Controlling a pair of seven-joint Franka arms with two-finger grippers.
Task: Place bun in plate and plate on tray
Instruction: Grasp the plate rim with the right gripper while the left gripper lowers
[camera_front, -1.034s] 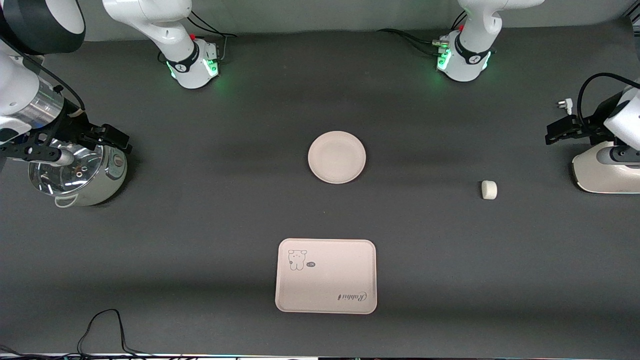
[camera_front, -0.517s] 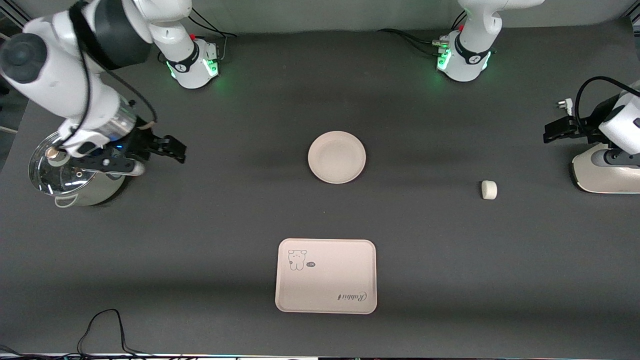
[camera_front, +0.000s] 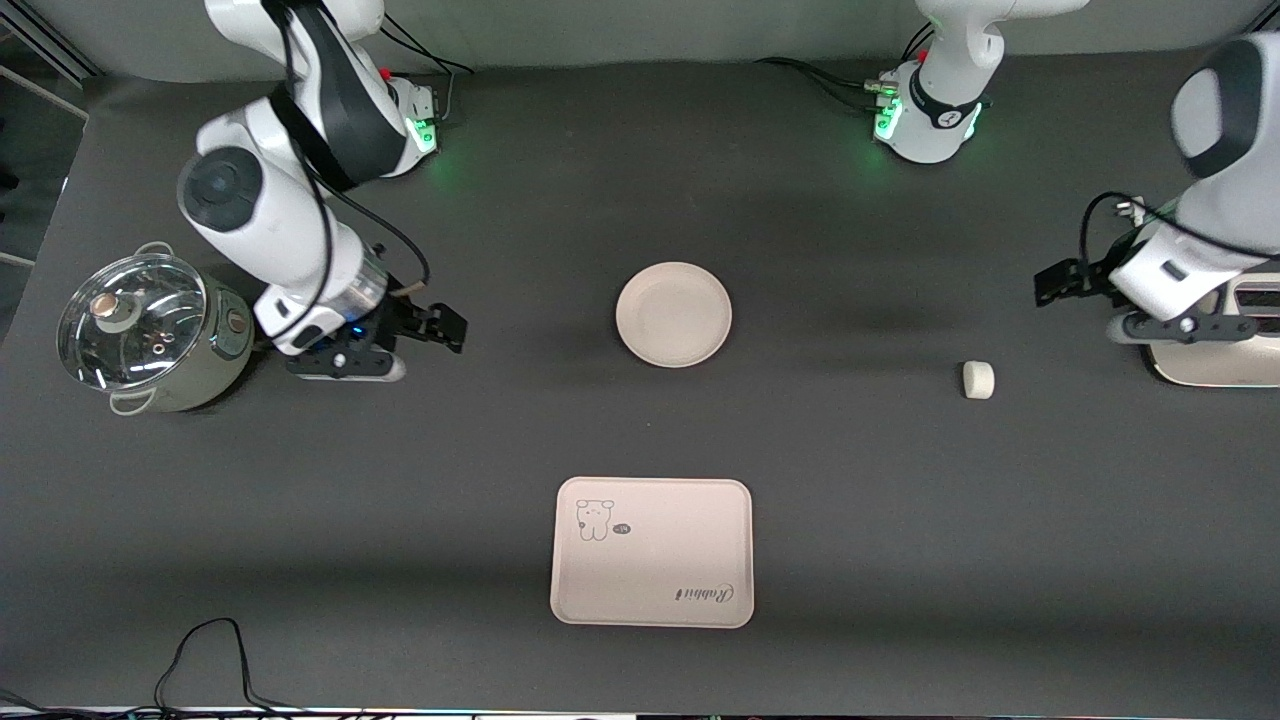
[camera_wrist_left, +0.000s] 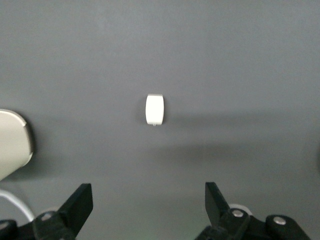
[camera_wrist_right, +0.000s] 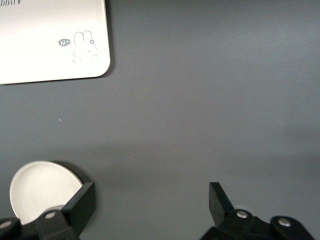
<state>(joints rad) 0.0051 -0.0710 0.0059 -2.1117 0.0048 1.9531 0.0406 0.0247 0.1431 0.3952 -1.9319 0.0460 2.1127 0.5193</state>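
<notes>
I have the bun (camera_front: 979, 380) lying alone on the dark surface (camera_front: 860, 520) toward the left arm's end, well apart from the plate (camera_front: 673, 314), which sits empty near the middle; the tray (camera_front: 651, 552) lies nearer the front camera than the plate, also empty, rabbit drawing and script showing. So nothing of the task is done yet, as I read it. My left end effector (camera_wrist_left: 149, 210) hangs over the surface near the bun, jaws spread wide and empty, and the left wrist view has the bun framed between the fingers (camera_wrist_left: 80, 202), which suggests a fair line for a descent. My right end effector (camera_wrist_right: 151, 210) is over bare surface between the lidded pot (camera_front: 140, 330) and the plate, likewise wide and carrying nothing, with the plate's rim showing by one finger in its wrist view. What worries me: the bun is small and rounded, apparently lying on its side, so a slightly off-centre closure could roll or squirt it away. The plate is shallow with a low rim, so pinching it may slip or tip the bun out during the carry. The white appliance (camera_front: 1215, 350) beside the left arm crowds that approach too.
</notes>
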